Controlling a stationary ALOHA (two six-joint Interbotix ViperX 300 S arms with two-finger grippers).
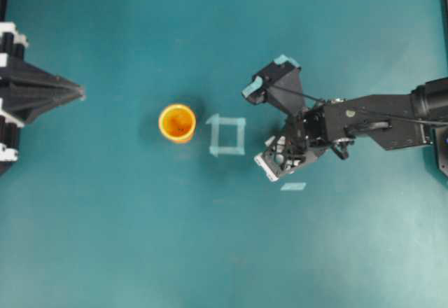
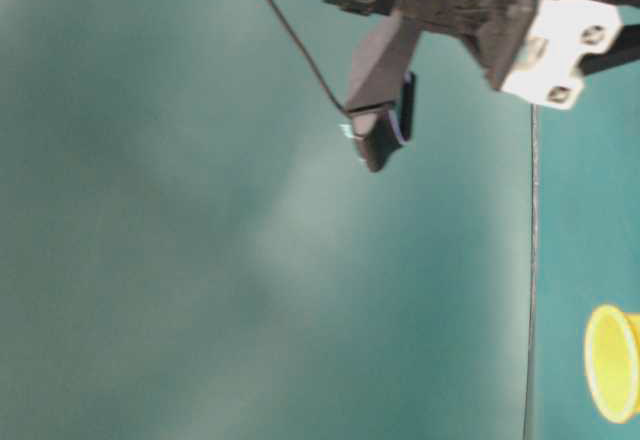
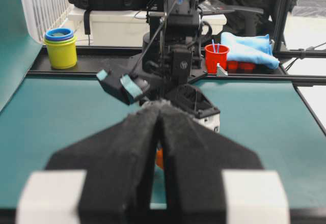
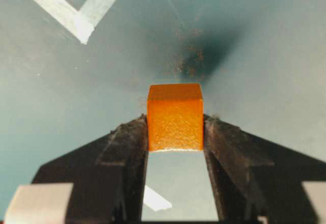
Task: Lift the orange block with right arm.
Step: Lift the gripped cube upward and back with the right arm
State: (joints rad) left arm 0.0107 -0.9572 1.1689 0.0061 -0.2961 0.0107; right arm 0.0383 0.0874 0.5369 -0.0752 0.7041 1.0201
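Observation:
The orange block [image 4: 174,117] is a small cube clamped between the two black fingers of my right gripper [image 4: 175,127]. Its shadow lies apart from it on the teal table [image 4: 61,107]. In the overhead view my right gripper [image 1: 267,77] points down with teal tape on its upper housing, and it hides the block. It also shows in the table-level view [image 2: 378,145] and the left wrist view [image 3: 121,84]. My left gripper [image 1: 78,93] is shut and empty at the left edge, and shows close up in the left wrist view [image 3: 160,111].
A round yellow-orange cup [image 1: 177,122] stands left of centre and shows in the table-level view [image 2: 612,362]. A pale tape square [image 1: 227,135] lies beside it, a tape strip [image 1: 292,186] below the right arm. Stacked cups [image 3: 60,48] and a red cup [image 3: 216,57] stand beyond the table.

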